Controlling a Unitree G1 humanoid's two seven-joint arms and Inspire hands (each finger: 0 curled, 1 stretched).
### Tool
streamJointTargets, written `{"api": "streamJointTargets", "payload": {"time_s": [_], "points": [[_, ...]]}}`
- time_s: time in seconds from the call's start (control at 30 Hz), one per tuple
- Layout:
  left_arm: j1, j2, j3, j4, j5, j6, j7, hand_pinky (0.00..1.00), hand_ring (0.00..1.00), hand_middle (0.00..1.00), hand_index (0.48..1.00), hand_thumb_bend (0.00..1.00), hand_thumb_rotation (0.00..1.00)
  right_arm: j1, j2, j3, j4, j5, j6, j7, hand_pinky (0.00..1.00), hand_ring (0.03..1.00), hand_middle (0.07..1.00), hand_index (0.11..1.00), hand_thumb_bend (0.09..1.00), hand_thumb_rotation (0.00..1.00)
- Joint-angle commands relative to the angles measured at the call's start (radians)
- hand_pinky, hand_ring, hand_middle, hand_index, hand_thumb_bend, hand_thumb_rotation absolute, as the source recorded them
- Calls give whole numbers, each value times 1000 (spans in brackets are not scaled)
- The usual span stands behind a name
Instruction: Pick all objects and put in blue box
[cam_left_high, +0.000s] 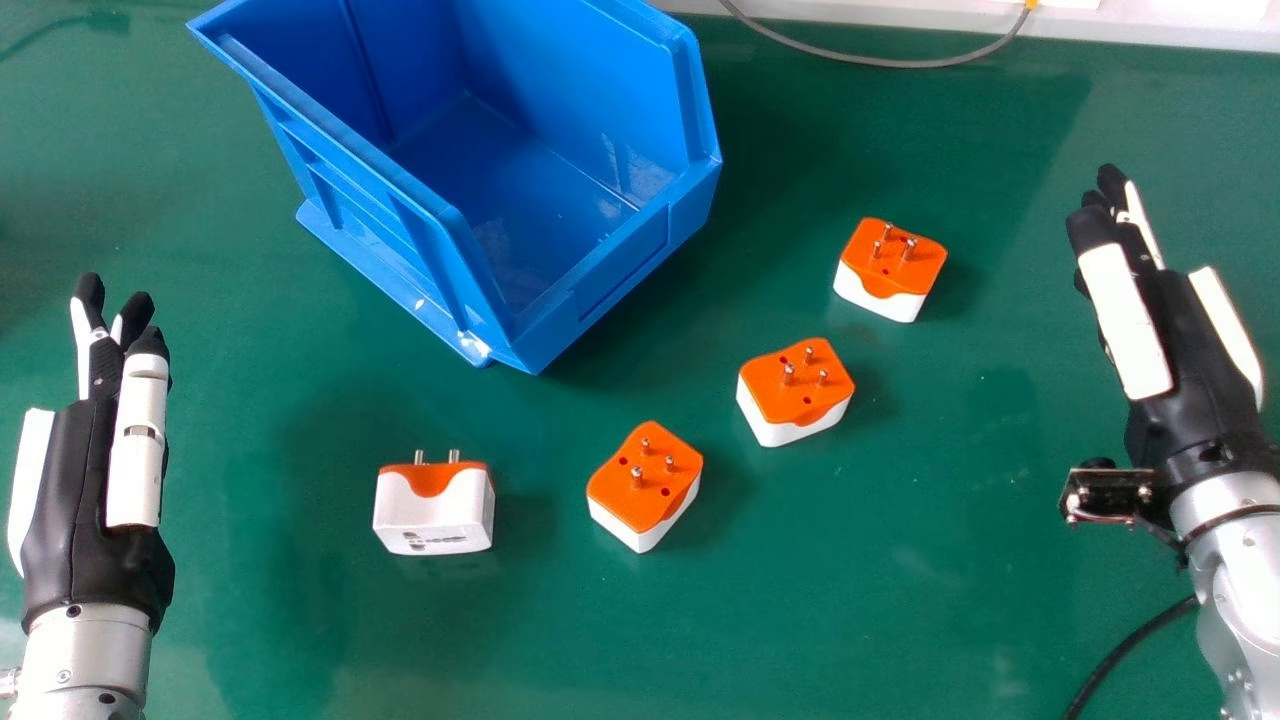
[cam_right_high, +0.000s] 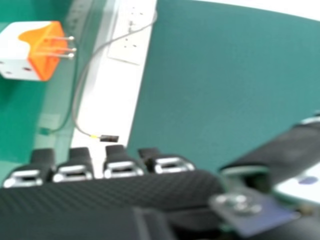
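I see the blue box (cam_left_high: 620, 280) with all four plug adapters outside it. The first adapter (cam_left_high: 890, 285) is to the right of the box, the second adapter (cam_left_high: 795, 400) is to the right and nearer to me than the box, the third adapter (cam_left_high: 645, 490) is nearer still, past the box's near corner, and the fourth adapter (cam_left_high: 435, 512) is in front of the box, more to the left.

My right hand (cam_left_high: 1185, 340) is well to the right of the box, its fingers almost straight and holding nothing. My left hand (cam_left_high: 70, 530), left of the box, is also open and without load.

I think a grip on the metal pins could slip, because they are thin. A low approach may push an adapter into its neighbour. If I carry too low, the box's wall could catch the fingers and shift the box.
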Motion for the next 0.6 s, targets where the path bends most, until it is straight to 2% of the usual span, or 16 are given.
{"api": "streamJointTargets", "payload": {"time_s": [0.0, 0.2, 0.23, 0.3, 0.37, 0.57], "points": [[4, 13, 10, -10, -1, -21, -4, 1000, 1000, 1000, 1000, 410, 977, -13, -19, -11, -9, -3, -30, -2, 1000, 1000, 1000, 1000, 651, 1000], [6, 14, 10, -15, 5, -20, -1, 1000, 1000, 1000, 1000, 416, 976, -14, -18, -11, -11, -1, -23, -1, 1000, 1000, 1000, 1000, 649, 1000], [6, 14, 10, -14, 5, -20, -1, 1000, 1000, 1000, 1000, 389, 981, -14, -18, -10, -11, -2, -24, -2, 1000, 1000, 1000, 1000, 648, 1000], [5, 14, 10, -13, 7, -18, 2, 1000, 1000, 1000, 1000, 248, 988, -14, -19, -9, -10, -6, -28, -3, 1000, 1000, 1000, 1000, 644, 1000], [6, 14, 10, -14, 7, -15, 2, 1000, 1000, 1000, 1000, 158, 993, -15, -19, -9, -8, -6, -31, -2, 1000, 1000, 1000, 1000, 644, 1000], [3, 15, 10, -11, 4, -17, -1, 1000, 1000, 1000, 1000, 64, 997, -15, -20, -9, -15, -1, -21, 4, 1000, 1000, 1000, 1000, 656, 1000]]}}
